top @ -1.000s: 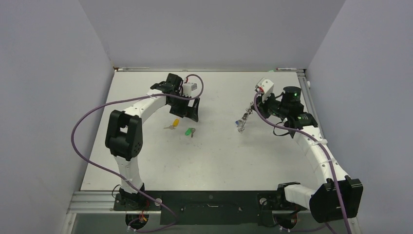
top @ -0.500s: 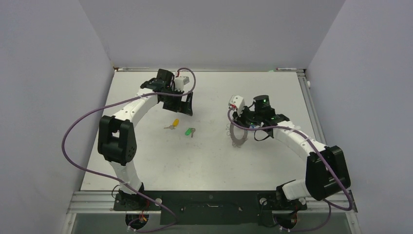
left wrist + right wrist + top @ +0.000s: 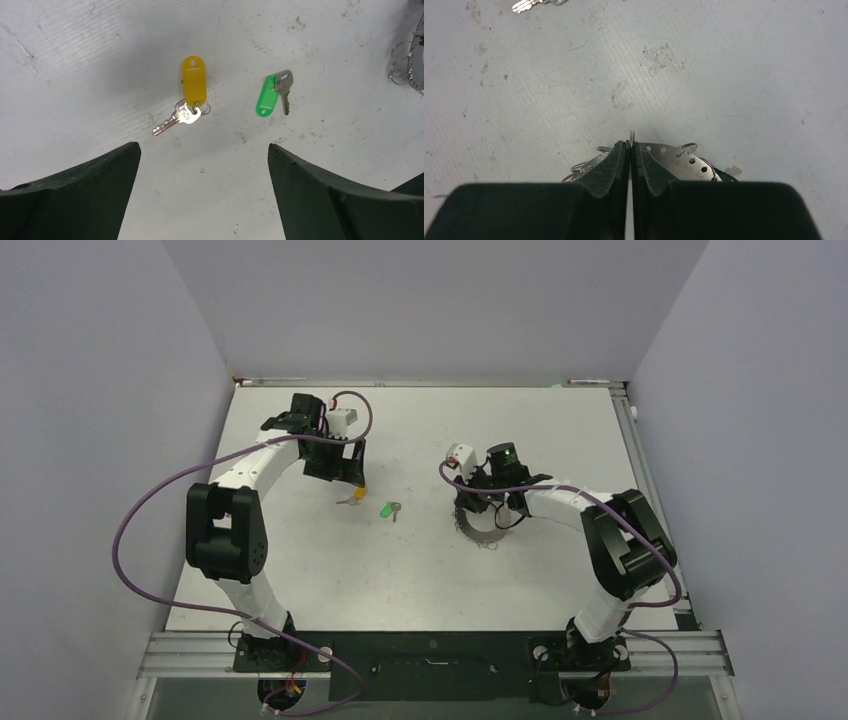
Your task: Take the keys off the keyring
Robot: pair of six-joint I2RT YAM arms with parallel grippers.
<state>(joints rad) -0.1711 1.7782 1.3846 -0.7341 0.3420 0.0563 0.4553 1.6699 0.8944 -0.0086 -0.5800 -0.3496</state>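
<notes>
R claw (image 3: 630, 145) clamps keyring (image 3: 676, 161), swung inward vs before; L claw (image 3: 202, 146) wide open, empty (drifted left too).

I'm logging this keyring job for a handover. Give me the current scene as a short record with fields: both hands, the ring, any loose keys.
left hand: open, above the two loose keys, touching neither
right hand: shut on the edge of the flat grey metal keyring
keyring: low over the white table, small wire loops on it
loose keys: silver key with yellow plastic tag and silver key with green plastic tag, lying apart on the table
keys left on ring: cannot tell
</notes>
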